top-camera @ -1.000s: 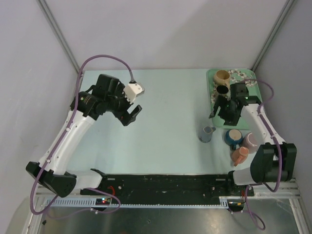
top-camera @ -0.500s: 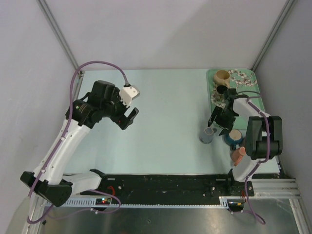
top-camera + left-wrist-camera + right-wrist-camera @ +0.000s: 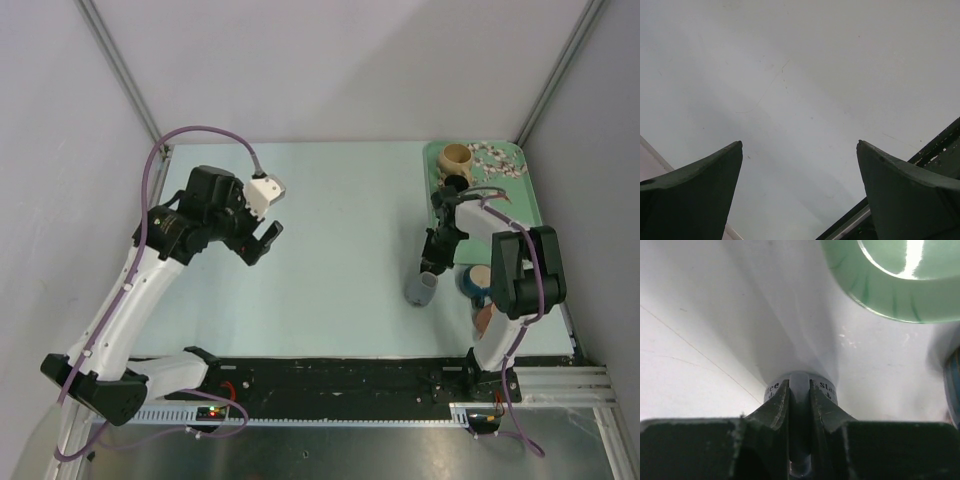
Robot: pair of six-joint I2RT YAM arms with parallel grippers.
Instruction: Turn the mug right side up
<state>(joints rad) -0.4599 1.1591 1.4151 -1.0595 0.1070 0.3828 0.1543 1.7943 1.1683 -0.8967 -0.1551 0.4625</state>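
Observation:
The grey mug (image 3: 422,288) stands on the table just left of the other cups; its upper end looks closed, like a base. In the right wrist view I see its white band with black lettering (image 3: 774,388) and its grey handle (image 3: 799,385). My right gripper (image 3: 432,262) (image 3: 799,390) is shut on that handle, one finger on either side. Far off, over the left half of the table, my left gripper (image 3: 262,240) (image 3: 800,145) hangs open with nothing between its fingers.
A green tray (image 3: 520,205) (image 3: 890,295) at the back right carries a tan mug (image 3: 456,156) and a dark cup (image 3: 455,185). A blue mug (image 3: 478,280) and an orange mug (image 3: 487,318) stand right of the grey mug. The black rail (image 3: 340,378) runs along the near edge.
My right gripper came down from the tray's edge to the grey mug and closed on its handle. The mug shifted slightly nearer. The left arm drew back a little to the left.

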